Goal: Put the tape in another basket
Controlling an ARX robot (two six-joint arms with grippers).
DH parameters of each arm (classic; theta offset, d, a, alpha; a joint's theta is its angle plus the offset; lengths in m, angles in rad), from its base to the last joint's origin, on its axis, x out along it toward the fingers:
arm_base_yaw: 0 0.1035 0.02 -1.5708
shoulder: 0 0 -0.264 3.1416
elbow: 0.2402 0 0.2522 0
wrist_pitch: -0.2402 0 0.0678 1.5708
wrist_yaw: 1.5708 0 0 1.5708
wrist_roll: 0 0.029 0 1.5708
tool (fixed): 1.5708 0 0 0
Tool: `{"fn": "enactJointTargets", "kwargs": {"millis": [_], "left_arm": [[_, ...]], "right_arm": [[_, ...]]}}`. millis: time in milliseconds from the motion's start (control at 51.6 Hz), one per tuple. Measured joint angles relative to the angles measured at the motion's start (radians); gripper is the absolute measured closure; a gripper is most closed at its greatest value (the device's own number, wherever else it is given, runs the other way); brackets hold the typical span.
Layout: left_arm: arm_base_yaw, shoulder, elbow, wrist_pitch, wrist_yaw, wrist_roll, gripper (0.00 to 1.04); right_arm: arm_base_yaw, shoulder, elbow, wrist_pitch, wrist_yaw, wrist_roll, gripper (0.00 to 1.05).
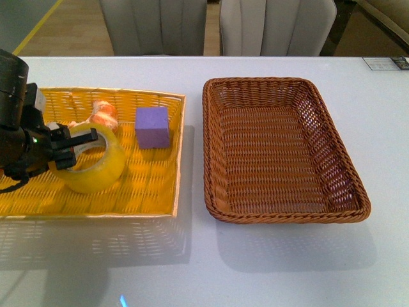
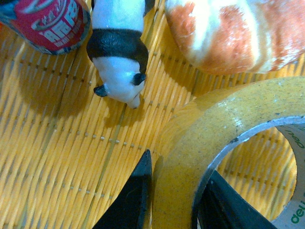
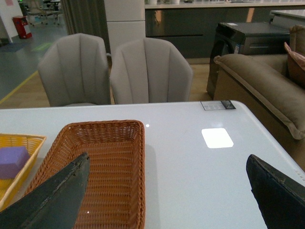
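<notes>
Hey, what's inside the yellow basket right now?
The tape, gripped by the left hand, a purple cube, an orange-white toy, a panda figure and a red can. The left arm covers the yellow basket's left end.

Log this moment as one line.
left gripper: shut on translucent yellow tape roll, in yellow woven basket | right gripper: open | brown rectangular wicker basket: empty

translucent yellow tape (image 1: 102,167) sits tilted, left of the brown wicker basket (image 1: 275,153).
</notes>
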Motion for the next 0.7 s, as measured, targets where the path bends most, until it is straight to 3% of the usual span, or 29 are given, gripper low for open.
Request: {"fn": "enactJointTargets", "kwargs": {"millis": [271,542,697], "left_arm": [[-0.057,-0.143,0.004,-0.067,0.008,-0.011,0.88],[-0.286,-0.153,0.177,-0.185,0.01,-0.073,0.88],[-0.365,-0.129,0.274,-0.228,0.028,-0.104,0.88]], "right_arm": [[0.0,0.0,0.0,0.0,0.0,0.0,0.09],[0.0,0.0,0.0,0.0,0.0,0.0,0.09],[0.0,0.0,0.0,0.0,0.0,0.0,0.09]]}}
